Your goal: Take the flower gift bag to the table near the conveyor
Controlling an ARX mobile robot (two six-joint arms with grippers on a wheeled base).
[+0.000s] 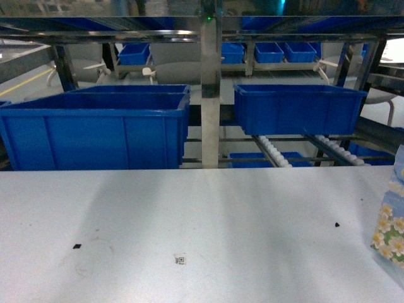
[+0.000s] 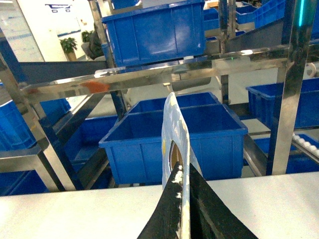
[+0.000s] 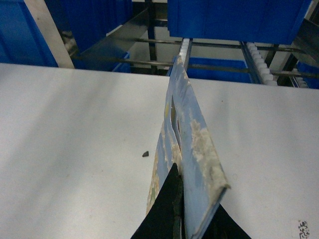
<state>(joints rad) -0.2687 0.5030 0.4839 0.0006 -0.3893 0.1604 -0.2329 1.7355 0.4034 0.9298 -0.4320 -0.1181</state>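
While your head view shows only the conveyor [image 1: 208,95], the table [image 1: 189,221] and a sliver of flower gift bag [image 1: 391,221] at the table's right edge, each wrist view shows more: the left gripper [image 2: 185,199] and right gripper [image 3: 175,204] both clamp a bag's flattened edge.

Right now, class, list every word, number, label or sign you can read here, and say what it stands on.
No readable text anywhere.
Code mark on the table: a small square pattern, too small to read.
Flower gift bag: floral print only, no lettering visible.
Wall sign: a cart-like symbol, no words.
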